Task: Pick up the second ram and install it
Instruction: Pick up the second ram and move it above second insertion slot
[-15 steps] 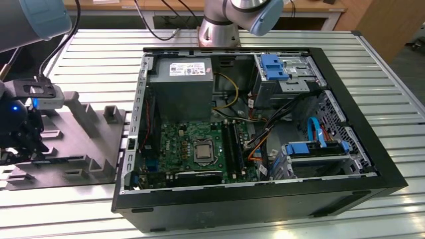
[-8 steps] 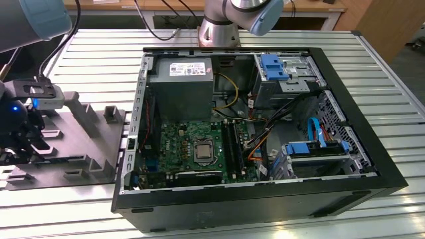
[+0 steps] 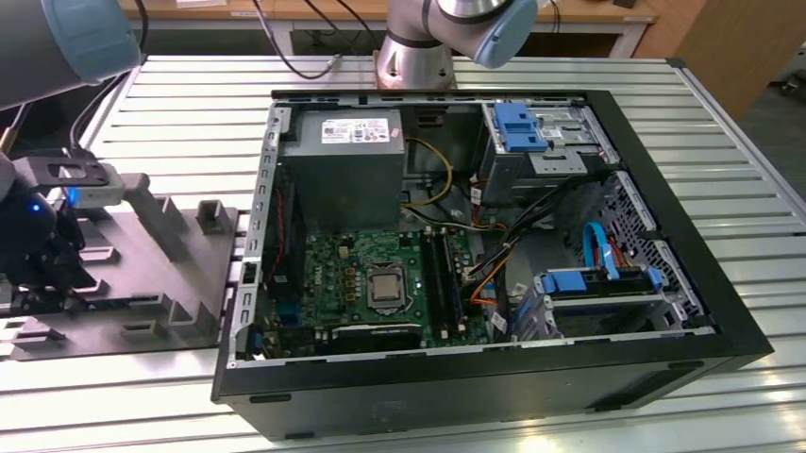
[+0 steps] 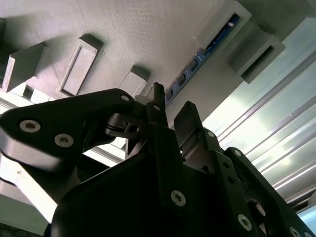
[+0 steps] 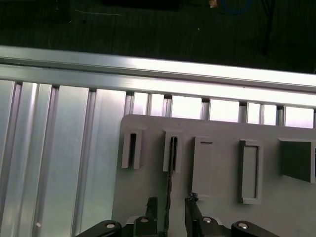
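Blue-green second ram [image 4: 190, 70] edge-up in grey holder [image 5: 222, 217]; spread fingers [image 5: 151, 205] straddle it.

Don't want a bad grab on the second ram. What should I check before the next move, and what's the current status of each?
1. Gripper open: ok, the fingers are apart in both wrist views.
2. Ram between the fingers: ok, its edge runs through the gap in the first wrist view.
3. Ram upright in the gray holder: ok, it stands on edge in its slots.
4. Ram gripped: not ok, gaps show on both sides.
5. Computer case open: ok, the interior is exposed.
6. Free memory slot on the board: cannot tell.
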